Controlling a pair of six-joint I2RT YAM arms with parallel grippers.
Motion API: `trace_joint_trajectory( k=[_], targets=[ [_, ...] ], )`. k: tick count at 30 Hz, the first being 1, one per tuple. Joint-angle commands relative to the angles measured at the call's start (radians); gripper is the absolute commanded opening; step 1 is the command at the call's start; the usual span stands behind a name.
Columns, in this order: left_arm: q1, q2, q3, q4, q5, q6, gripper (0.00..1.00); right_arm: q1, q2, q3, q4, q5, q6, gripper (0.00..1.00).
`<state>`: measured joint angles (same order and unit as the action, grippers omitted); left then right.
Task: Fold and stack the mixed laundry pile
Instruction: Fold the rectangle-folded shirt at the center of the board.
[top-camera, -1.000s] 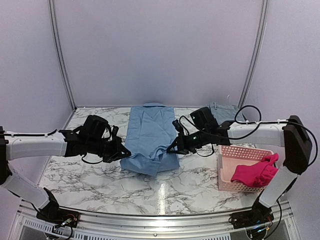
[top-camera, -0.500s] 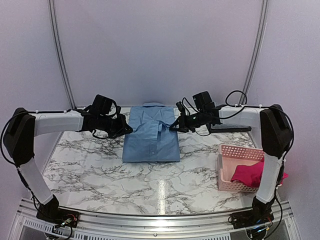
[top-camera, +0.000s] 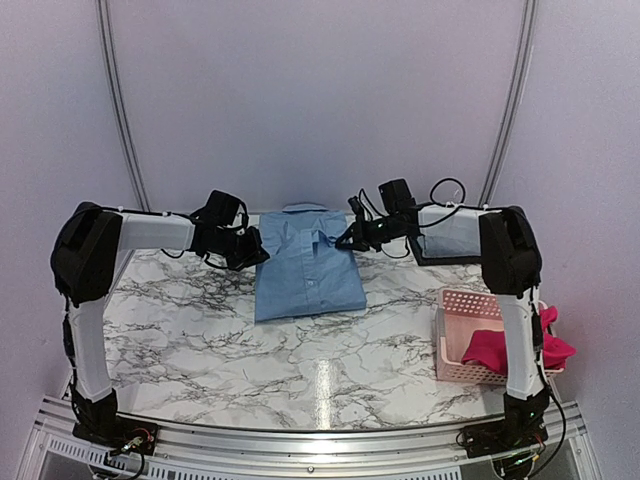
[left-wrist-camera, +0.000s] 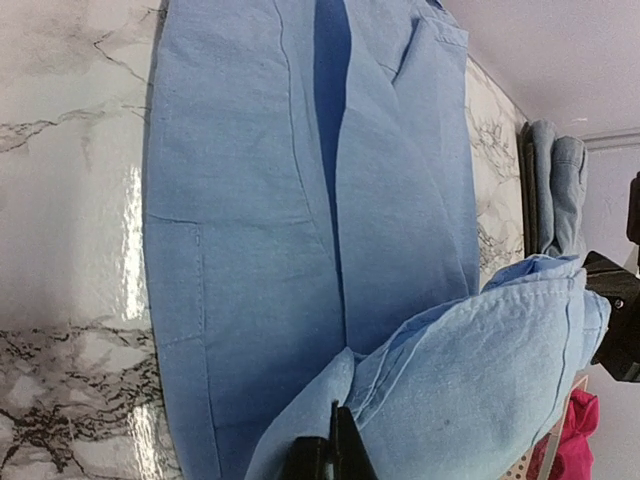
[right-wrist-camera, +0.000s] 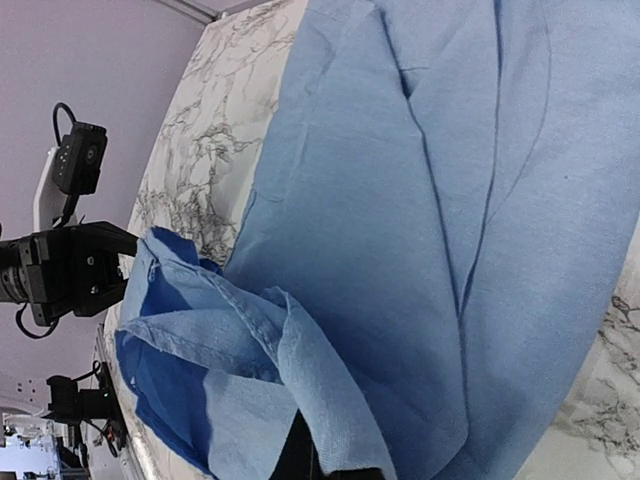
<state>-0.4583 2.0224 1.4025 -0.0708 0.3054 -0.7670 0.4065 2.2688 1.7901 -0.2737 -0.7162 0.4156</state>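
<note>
The light blue shirt (top-camera: 305, 270) lies folded at the far centre of the marble surface (top-camera: 200, 340). Its long axis runs near to far, with the collar toward the far wall. The left hand (top-camera: 256, 253) is clamped on its left edge, the right hand (top-camera: 346, 240) on its right. The magenta garment (top-camera: 497, 346) sits in the pink basket (top-camera: 462, 305), near right.

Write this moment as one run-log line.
step: fold shirt | left hand: shut on shirt | right hand: shut on shirt | magenta garment: in basket
</note>
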Motion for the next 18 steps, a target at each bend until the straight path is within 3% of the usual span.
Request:
trace_joint_trajectory(
  k=[1,5,9,11,14,16,18],
  targets=[
    [0.013,0.045,0.049,0.008,-0.027,0.025,0.0,-0.023,0.058,0.069,-0.047,-0.004,-0.032,0.0],
    [0.015,0.076,0.071,0.009,-0.059,0.047,0.0,-0.033,0.098,0.089,-0.039,-0.003,-0.024,0.0],
    [0.018,0.098,0.088,0.019,-0.076,0.073,0.02,-0.035,0.129,0.132,-0.041,-0.017,-0.019,0.17],
    [0.022,0.089,0.091,0.042,-0.077,0.091,0.22,-0.038,0.122,0.154,-0.041,-0.02,-0.015,0.33],
    [0.032,0.039,0.09,0.052,-0.082,0.116,0.64,-0.056,0.073,0.186,-0.042,-0.043,0.002,0.55],
    [0.037,-0.015,0.075,0.047,-0.098,0.141,0.84,-0.071,0.023,0.178,-0.053,-0.054,-0.007,0.59],
    [0.04,-0.074,0.046,0.026,-0.108,0.164,0.93,-0.081,-0.033,0.133,-0.073,-0.055,-0.023,0.57]
  ],
)
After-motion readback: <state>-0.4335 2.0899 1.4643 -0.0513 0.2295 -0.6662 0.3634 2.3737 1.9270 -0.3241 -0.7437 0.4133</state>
